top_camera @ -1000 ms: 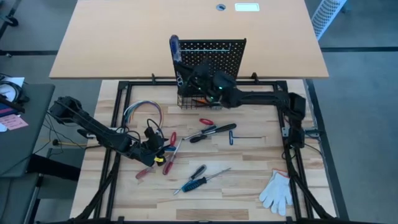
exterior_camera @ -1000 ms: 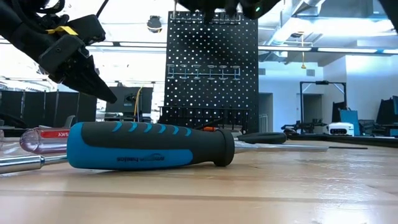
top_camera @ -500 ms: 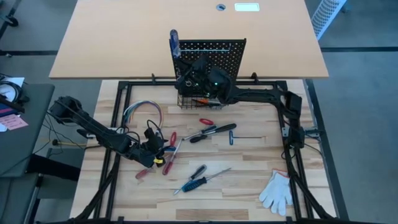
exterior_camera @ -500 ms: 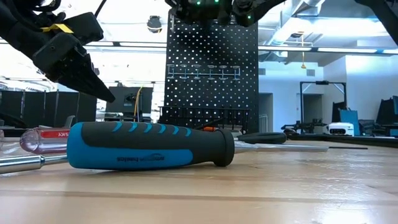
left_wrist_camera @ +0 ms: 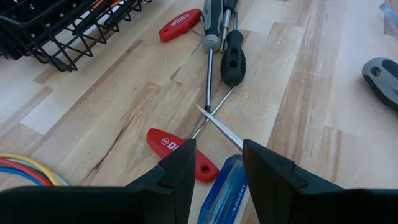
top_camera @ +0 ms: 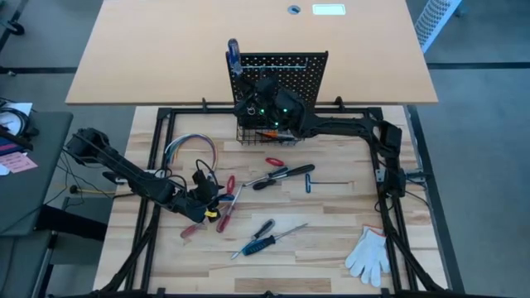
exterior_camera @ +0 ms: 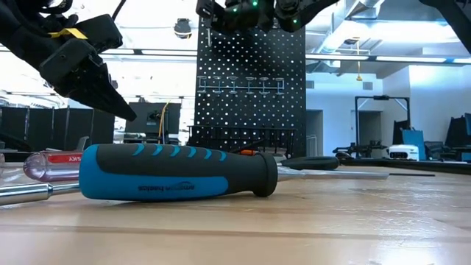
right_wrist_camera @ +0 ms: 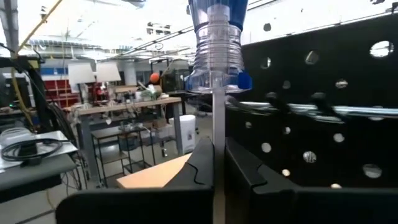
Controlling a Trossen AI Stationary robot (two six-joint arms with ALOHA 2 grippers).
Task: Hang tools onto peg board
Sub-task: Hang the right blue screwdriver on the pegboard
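The black peg board (top_camera: 280, 73) stands upright at the table's far middle, a wire basket (top_camera: 263, 132) at its base. My right gripper (top_camera: 247, 101) is high in front of the board's left edge, shut on a screwdriver with a clear blue handle (top_camera: 233, 55). Near the table's left, my left gripper (top_camera: 209, 199) hangs open and slanting down just above a clear blue handle (left_wrist_camera: 227, 186) and a red screwdriver (left_wrist_camera: 177, 148), touching neither. More tools lie on the tabletop: a blue-black screwdriver (top_camera: 255, 242), black ones (top_camera: 280, 175), a T-handled key (top_camera: 313, 178). My right gripper pinches the screwdriver's bare metal shaft (right_wrist_camera: 217, 121) between its two fingers, a little below the handle's clear collar (right_wrist_camera: 216, 50). The fingers (right_wrist_camera: 200, 163) come about level, across the shaft. The screwdriver stands upright, handle up, lifted clear, close to the board's left edge (exterior_camera: 207, 29).
A looped bundle of coloured wires (top_camera: 189, 149) lies at the left, a white glove (top_camera: 368, 255) at the near right. Red-handled tools (top_camera: 225, 207) lie under and beside my left gripper. A large tan tabletop (top_camera: 166, 50) lies behind the peg board.
My right gripper has shifted a little back toward the peg board and its wrist has tipped; it has sunk into the top of the low view. The blue-handled screwdriver stays upright at the board's left edge.
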